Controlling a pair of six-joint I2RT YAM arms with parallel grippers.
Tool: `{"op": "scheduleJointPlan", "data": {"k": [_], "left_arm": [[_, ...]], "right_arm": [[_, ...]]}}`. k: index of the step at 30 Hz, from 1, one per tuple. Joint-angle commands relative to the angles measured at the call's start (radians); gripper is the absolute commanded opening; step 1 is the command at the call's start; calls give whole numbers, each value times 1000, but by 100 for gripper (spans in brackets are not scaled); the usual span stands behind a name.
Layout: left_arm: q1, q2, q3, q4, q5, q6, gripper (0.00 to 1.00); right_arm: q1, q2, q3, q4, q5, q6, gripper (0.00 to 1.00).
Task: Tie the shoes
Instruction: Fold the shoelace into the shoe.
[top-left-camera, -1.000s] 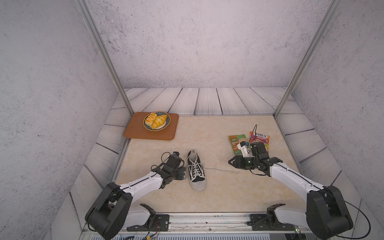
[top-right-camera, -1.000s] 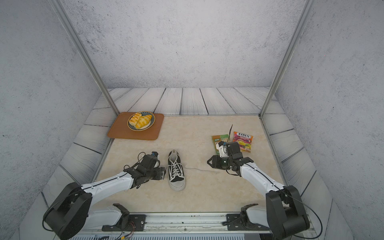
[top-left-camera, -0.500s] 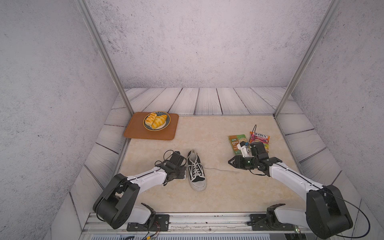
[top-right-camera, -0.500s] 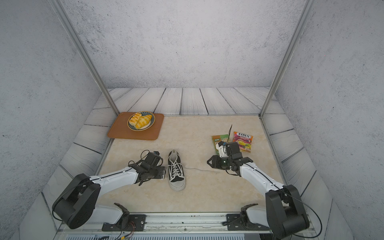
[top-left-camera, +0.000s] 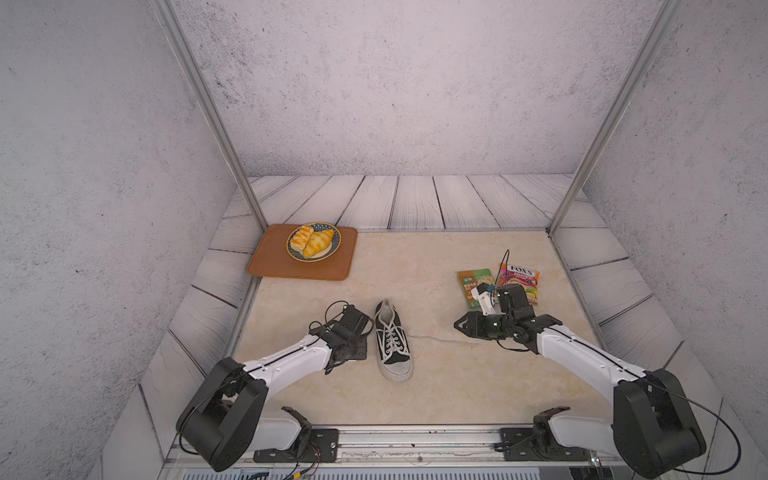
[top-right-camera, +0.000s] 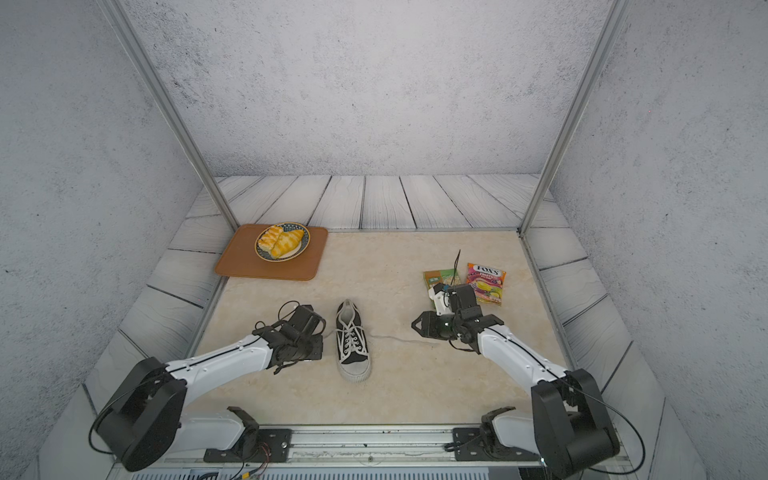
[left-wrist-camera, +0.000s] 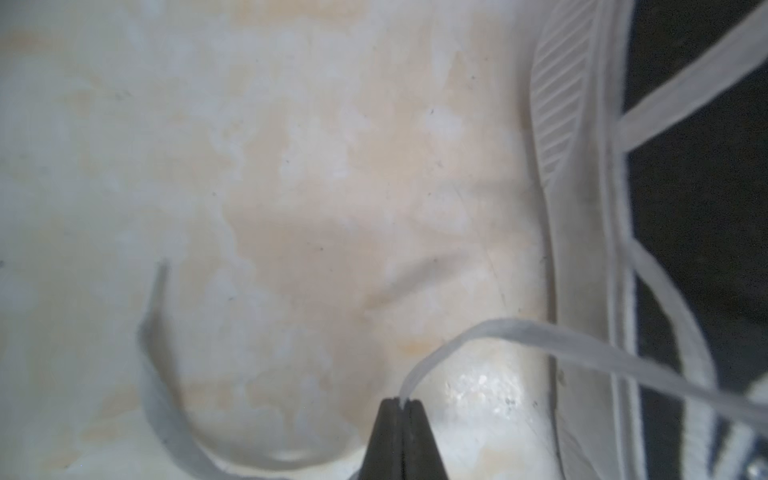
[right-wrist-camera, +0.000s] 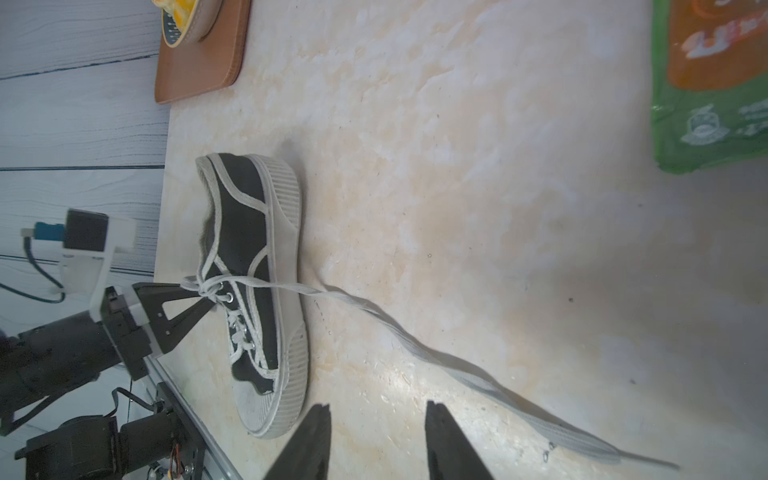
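Left tool (left-wrist-camera: 401, 402) is pinched closed; right tool (right-wrist-camera: 378, 409) stands parted.

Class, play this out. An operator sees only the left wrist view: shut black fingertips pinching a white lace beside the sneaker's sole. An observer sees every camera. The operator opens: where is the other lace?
Observer: The other lace lies loose on the table, running from the sneaker and ending near the right gripper.
Operator: Is that gripper holding it?
Observer: No; in the right wrist view it is open and holds nothing.
Operator: Which way does the toe point?
Observer: In both top views the toe cap points toward the robot, heel away.
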Motion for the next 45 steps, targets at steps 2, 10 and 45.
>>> {"op": "scheduleJointPlan", "data": {"k": [2, 10, 45], "left_arm": [[-22, -75, -39, -131, 38, -21, 0], [-36, -297, 22, -275, 32, 11, 0], [-47, -604, 66, -133, 286, 132, 0]], "right_arm": [[18, -16, 21, 4, 12, 3, 43], [64, -22, 31, -18, 49, -30, 42], [422, 196, 322, 6, 77, -303, 36]]}}
